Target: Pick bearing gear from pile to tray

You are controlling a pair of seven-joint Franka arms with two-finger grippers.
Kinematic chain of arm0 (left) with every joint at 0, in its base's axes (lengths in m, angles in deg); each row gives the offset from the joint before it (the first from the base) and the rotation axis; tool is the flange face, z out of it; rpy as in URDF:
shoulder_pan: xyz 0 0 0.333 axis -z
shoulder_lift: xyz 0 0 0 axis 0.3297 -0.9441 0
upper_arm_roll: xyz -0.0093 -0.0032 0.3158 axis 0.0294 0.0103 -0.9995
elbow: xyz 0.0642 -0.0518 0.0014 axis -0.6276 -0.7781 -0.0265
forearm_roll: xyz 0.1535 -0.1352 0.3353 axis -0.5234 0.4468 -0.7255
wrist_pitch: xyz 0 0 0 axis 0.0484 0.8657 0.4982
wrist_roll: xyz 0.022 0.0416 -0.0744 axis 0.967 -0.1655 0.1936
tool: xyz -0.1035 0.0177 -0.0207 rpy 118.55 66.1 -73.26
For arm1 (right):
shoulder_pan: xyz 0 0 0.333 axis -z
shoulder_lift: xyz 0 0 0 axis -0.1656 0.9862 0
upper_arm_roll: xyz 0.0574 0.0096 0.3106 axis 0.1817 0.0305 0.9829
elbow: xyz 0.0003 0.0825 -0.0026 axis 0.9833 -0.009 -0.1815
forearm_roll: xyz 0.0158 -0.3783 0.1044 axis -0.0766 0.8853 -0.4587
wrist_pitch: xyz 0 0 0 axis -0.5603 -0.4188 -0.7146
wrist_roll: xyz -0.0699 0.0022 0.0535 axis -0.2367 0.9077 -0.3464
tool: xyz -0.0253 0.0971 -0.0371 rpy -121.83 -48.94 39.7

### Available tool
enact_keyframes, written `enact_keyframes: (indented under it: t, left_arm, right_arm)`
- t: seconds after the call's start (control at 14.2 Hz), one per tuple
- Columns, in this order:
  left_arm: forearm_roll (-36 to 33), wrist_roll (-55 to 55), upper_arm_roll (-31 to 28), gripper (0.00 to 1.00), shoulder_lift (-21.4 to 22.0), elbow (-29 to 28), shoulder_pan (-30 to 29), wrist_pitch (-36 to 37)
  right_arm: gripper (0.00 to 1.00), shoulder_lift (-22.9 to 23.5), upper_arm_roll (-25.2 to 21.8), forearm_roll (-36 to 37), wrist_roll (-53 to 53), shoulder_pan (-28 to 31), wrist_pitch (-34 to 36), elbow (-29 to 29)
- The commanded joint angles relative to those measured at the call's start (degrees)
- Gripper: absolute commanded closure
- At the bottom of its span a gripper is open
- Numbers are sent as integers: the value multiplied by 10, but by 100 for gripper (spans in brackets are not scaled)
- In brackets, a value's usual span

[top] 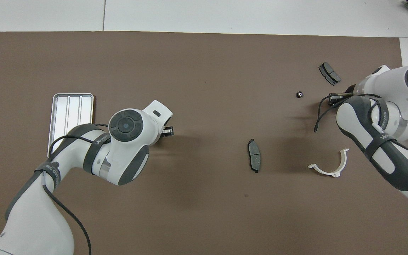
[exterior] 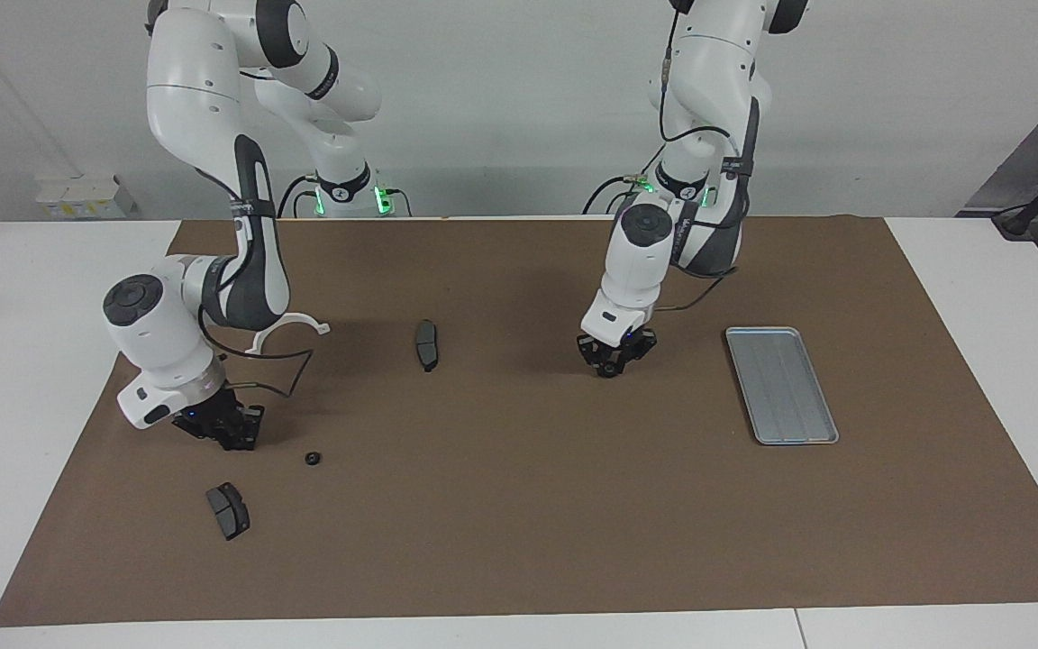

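"2 hands are working in the facing view. What is each one doing?"

"The left hand is hanging low over the brown mat, between a brake pad and the tray. Its fingers are pressing in on what I am reading as a small dark bearing gear. The right hand is sitting down at the mat in the pile, near the white half-ring. Its fingers are looking drawn together, but I cannot tell whether a piece is sitting between them."

"What is lying loose?"

"1 loose gear is lying just beside the right hand, with a second brake pad farther from the robots. The tray is lying bare at the left arm's end of the worktop, well apart from the left hand."

"And the overhead view?"

"It is agreeing. The left hand is peeking out from under its wrist, and the tray is showing nothing in it. The right hand is mostly hiding under its arm, beside the loose gear."

"How should the carry go?"

"I am judging that the left hand should be keeping a firm pinch, lifting straight, travelling level to the tray and lowering close before releasing, since a round piece is likely to roll. The right hand should be lifting slowly, so that a poor grip is showing early."
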Motion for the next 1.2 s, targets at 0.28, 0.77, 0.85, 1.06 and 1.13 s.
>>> enact_keyframes:
  t: [0.28, 0.77, 0.85, 1.06, 1.13]
  left_arm:
    - [14, -213, 5, 100, 10, 27, -195, 77]
    - [24, -361, 2, 82, 30, -23, -279, 75]
    - [24, -375, 3, 59, 33, -29, -289, 76]
    - [24, -401, 3, 2, 31, -20, -298, 78]
    - [24, -399, 3, 2, 28, -10, -294, 79]
  right_arm:
    - [100, -50, 31, -14, 102, -32, 60, 11]
    - [100, -50, 31, 59, 377, -168, 110, 69]
    - [100, -49, 31, 59, 407, -192, 109, 70]
    - [100, -32, 30, 61, 496, -257, 109, 91]
    - [100, -23, 30, 60, 521, -278, 110, 102]
